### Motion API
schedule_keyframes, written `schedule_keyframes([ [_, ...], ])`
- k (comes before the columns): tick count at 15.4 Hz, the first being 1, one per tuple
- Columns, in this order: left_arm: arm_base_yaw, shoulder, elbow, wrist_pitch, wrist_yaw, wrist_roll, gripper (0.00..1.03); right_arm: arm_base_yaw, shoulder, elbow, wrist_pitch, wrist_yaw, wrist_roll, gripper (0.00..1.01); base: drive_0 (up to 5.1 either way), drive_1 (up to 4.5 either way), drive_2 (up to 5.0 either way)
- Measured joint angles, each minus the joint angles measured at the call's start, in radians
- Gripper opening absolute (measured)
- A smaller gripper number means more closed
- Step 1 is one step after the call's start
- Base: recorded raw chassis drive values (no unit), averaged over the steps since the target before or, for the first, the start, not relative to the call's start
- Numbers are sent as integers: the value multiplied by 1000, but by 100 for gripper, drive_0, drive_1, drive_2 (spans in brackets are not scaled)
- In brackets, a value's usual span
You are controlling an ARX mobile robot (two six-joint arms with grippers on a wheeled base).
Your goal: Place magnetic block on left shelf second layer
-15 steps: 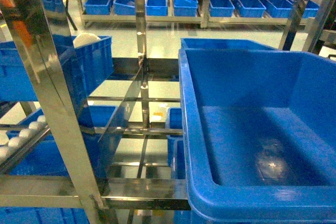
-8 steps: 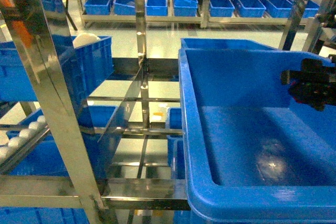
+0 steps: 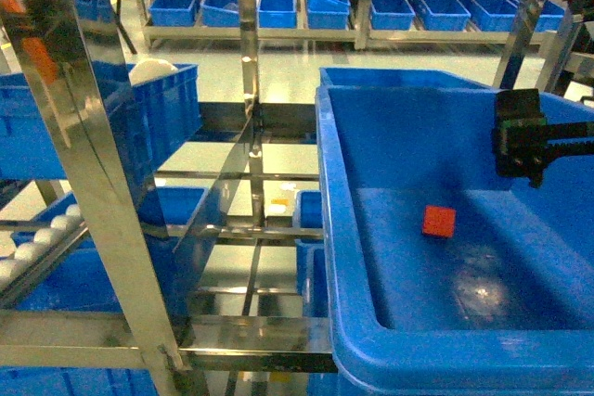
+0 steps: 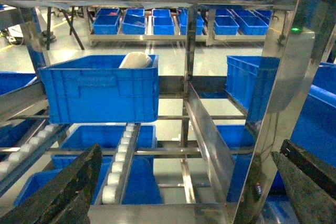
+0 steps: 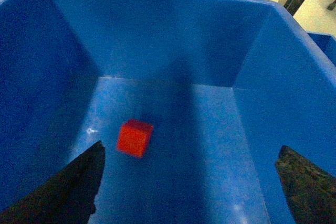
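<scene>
The magnetic block, a small red cube, is down at the floor of the large deep blue bin on the left shelf second layer, with nothing touching it. My right gripper hangs over the bin's right side, above and to the right of the block. In the right wrist view the block shows against the bin floor, up and left of my open right gripper, which holds nothing. My left gripper is open and faces the steel rack, with nothing between its fingers.
A slanted steel upright stands close in front on the left. Behind it are a blue crate holding a white object and a rail of white rollers. Rows of blue bins line the far racks. A steel post rises near my left gripper.
My right gripper came in from the right over the bin. The red block, held in my right gripper before, is now free of the gripper down in the bin.
</scene>
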Motion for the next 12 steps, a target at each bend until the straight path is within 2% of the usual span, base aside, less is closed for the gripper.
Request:
schedule_keyframes([
  [1,0,0,0,0,0,0,98,-1,-48,-36,-7,-8,-16,100,0,0,0],
  [3,0,0,0,0,0,0,98,-1,-165,-96,-62,-32,-30,98,0,0,0],
  [5,0,0,0,0,0,0,98,-3,-338,-160,-141,-35,-38,98,0,0,0],
  [7,0,0,0,0,0,0,98,-15,-553,-237,-229,-16,-61,98,0,0,0],
  [10,0,0,0,0,0,0,98,-87,-775,-275,-385,-18,-63,98,0,0,0],
  [11,0,0,0,0,0,0,98,-85,-785,-275,-383,-20,-63,98,0,0,0],
  [12,0,0,0,0,0,0,98,-96,-775,-330,-218,-66,-47,93,0,0,0],
])
